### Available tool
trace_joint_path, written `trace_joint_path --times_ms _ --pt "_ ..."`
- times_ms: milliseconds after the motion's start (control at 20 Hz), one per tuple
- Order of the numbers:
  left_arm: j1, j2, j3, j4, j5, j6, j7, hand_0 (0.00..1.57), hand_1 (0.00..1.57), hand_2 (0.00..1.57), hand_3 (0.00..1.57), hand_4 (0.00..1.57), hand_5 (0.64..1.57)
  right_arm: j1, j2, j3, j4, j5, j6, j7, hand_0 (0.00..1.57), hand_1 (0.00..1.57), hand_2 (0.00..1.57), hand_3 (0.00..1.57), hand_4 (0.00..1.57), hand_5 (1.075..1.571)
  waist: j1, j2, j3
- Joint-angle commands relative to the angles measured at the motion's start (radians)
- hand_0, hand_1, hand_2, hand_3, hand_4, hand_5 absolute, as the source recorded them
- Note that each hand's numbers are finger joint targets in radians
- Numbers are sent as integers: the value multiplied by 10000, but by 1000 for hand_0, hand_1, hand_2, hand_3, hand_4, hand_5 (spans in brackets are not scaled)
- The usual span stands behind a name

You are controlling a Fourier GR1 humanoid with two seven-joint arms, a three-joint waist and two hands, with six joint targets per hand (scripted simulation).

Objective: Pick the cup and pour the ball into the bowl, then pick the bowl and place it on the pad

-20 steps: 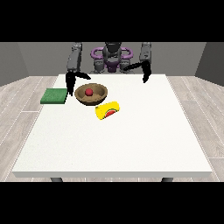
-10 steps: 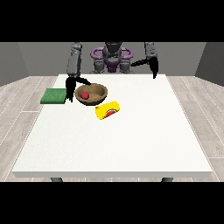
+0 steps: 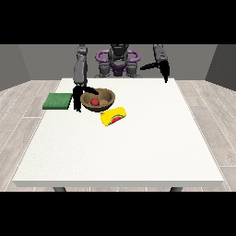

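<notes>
With our hand at the view's left point(image 3: 79, 97) at the wooden bowl's point(image 3: 97, 98) rim (fingers' closure unclear), we should keep it level toward the green pad point(image 3: 57, 101).

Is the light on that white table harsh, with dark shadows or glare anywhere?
Front view: soft, even light on the table, no glare; only faint shading beside the bowl and the yellow cup; the red ball shows clearly.
</notes>
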Motion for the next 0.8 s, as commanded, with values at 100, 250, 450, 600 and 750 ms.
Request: trace_joint_path --times_ms 100,250,450,600,750 --pt "-501 275 191 -542 134 -160 233 0 0 0 0 339 1570 868 -230 154 1045 820 -1871 569 1571 1571 1571 479 785 1491 475 635 38" --pt "-461 98 -206 -590 93 -420 52 0 0 0 0 568 1549 935 -705 807 969 2017 -3393 649 1571 1571 1571 1570 920 1536 1105 813 5" --pt "-96 -247 -370 -129 272 -565 167 0 0 0 0 762 1507 775 -1019 1267 772 2680 -4435 2071 1571 1571 1571 1397 916 1565 1124 -186 -10" --pt "-133 127 122 197 436 -668 79 0 0 0 0 934 1436 315 -996 1454 695 2865 -4890 3326 1571 1571 1571 1179 892 1567 1013 -785 9" --pt "616 448 832 1498 837 -956 -538 0 0 0 0 973 1423 -44 -826 2288 205 3396 -4738 4988 1571 1571 1571 945 844 1563 -41 -1951 5"
